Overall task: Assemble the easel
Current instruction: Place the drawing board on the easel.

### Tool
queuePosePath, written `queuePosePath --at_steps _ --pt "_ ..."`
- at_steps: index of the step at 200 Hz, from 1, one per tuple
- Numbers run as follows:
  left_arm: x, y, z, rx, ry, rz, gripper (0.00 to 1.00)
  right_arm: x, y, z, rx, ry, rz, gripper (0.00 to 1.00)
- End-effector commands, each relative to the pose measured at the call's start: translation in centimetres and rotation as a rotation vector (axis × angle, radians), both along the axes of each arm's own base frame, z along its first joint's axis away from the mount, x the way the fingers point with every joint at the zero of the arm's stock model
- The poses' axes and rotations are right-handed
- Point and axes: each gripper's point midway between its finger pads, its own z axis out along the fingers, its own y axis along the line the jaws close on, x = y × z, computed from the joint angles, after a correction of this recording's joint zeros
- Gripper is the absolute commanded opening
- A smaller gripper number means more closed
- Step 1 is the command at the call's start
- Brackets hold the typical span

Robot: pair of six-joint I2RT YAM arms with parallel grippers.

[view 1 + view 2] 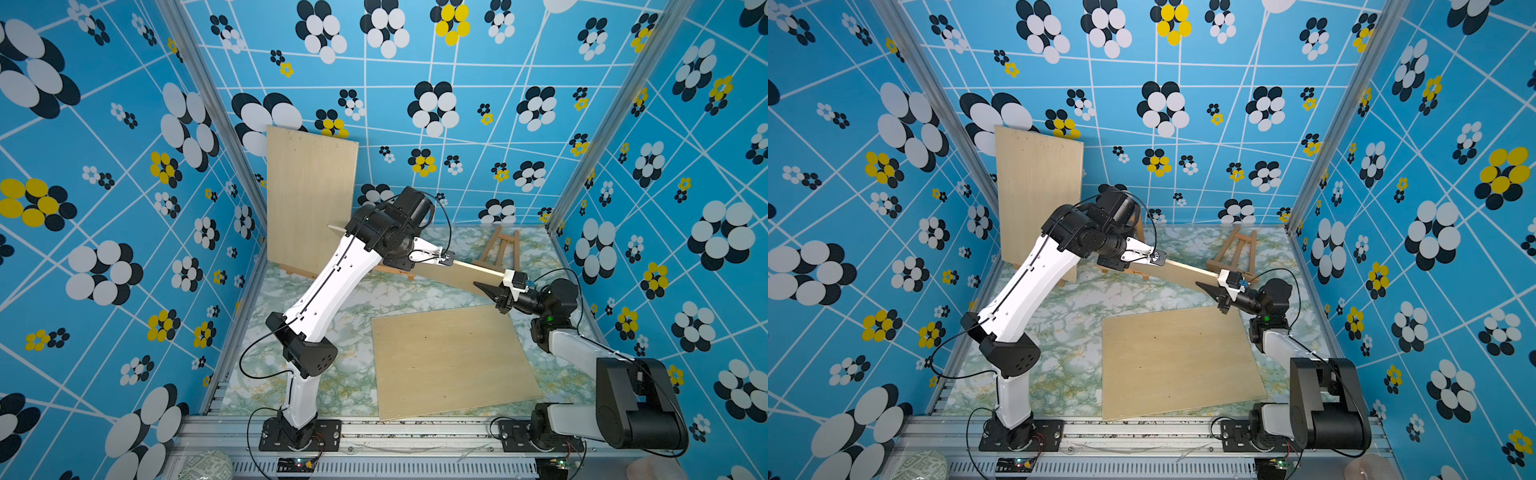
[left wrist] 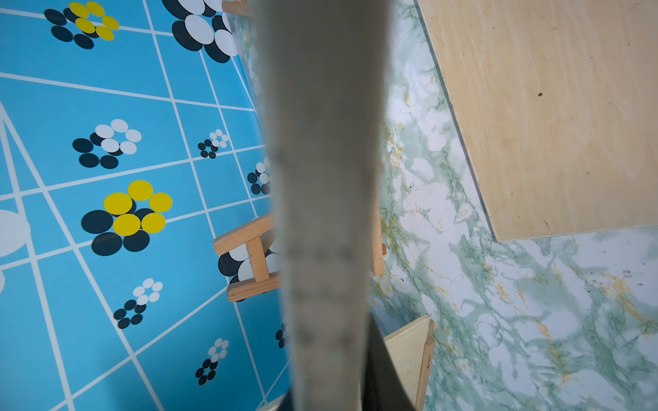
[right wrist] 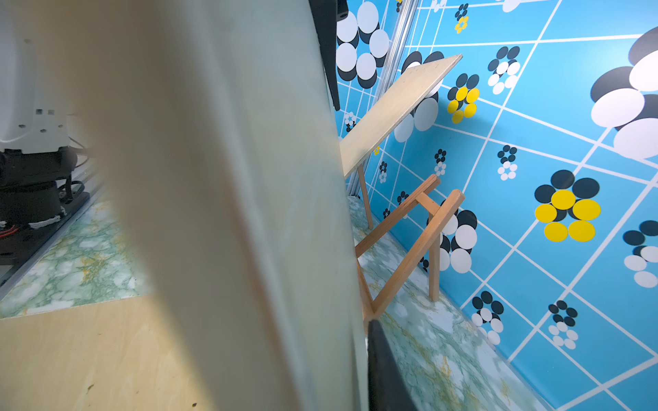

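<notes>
Marble-pattern table (image 1: 361,303) inside blue flower-print walls. Biggest item: the plywood board (image 1: 309,195) standing upright at back left, leaning back on an easel, of which only the ledge and feet show under the board's bottom edge. Next: second board (image 1: 451,361) lying flat on the table at front right, one corner just under the right arm's wrist. Third board (image 1: 465,274) is up on edge and tilted, seen almost edge-on in both top views, spanning between the two arms in the middle-back of the table, above the flat board's far edge. Can't tell if its lower edge touches the table. Small empty easel (image 1: 498,249) stands at back right by the rear wall, just behind the third board's right end; contact between them is unclear. Left gripper (image 1: 428,262) is nearly closed, clamped on that board's upper edge near its middle; the left wrist view shows the board running straight out from the jaws with one dark finger (image 2: 377,370) against its face. Right gripper (image 1: 492,295) is likewise nearly closed on the board's right end; the right wrist view shows the board filling much of the frame with a dark finger (image 3: 386,373) alongside it.
</notes>
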Motion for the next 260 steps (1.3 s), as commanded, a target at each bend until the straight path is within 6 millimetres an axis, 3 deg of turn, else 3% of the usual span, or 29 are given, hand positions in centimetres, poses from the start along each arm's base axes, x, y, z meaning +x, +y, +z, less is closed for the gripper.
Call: queuePosePath --at_steps 1,37,146,166,203,207,260 --pt "-0.8 -8.3 3.7 -0.295 -0.057 -0.135 0.19 5.3 -2.4 1.1 0.218 0.328 -0.254 0.00" --pt "-0.7 -8.3 3.5 -0.294 -0.053 -0.130 0.25 5.5 -2.4 0.8 0.204 0.335 -0.262 0.00" --pt "0.1 -7.9 3.2 -0.297 -0.057 -0.099 0.25 7.6 -2.6 1.4 0.095 0.273 -0.292 0.00" --pt "0.2 -7.9 3.1 -0.295 -0.057 -0.098 0.39 8.0 -2.5 1.3 0.087 0.280 -0.269 0.00" --pt "0.3 -7.8 3.1 -0.294 -0.058 -0.097 0.42 8.8 -2.8 1.0 0.091 0.288 -0.256 0.00" --pt "0.4 -7.8 3.0 -0.294 -0.057 -0.095 0.47 8.9 -2.8 1.0 0.092 0.286 -0.257 0.00" --pt "0.7 -7.7 3.6 -0.325 -0.058 -0.086 0.59 10.3 -3.1 1.1 0.092 0.277 -0.257 0.00"
